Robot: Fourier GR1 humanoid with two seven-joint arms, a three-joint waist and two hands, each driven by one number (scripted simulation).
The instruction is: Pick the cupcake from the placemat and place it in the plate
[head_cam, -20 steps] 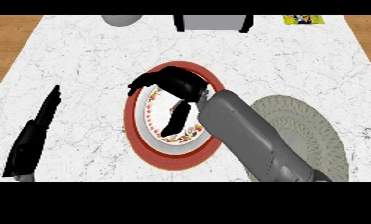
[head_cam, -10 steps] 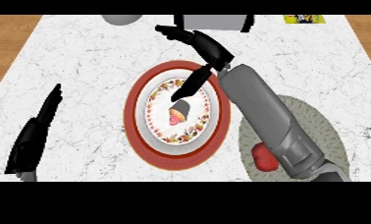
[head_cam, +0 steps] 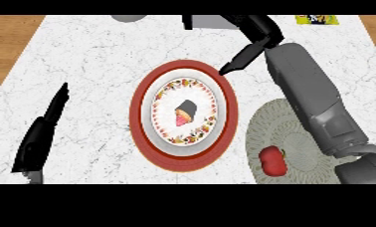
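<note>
You can see the cupcake lying tipped on its side in the middle of the plate, dark wrapper toward the far side, pink top toward you. The plate's red rim stops just short of the grey placemat to its right, where a red apple sits. Your right hand hovers past the plate's far right edge, holding nothing, fingers relaxed, one pointing down at the rim. Your left hand rests with straight fingers at the counter's left edge, well apart from the plate.
</note>
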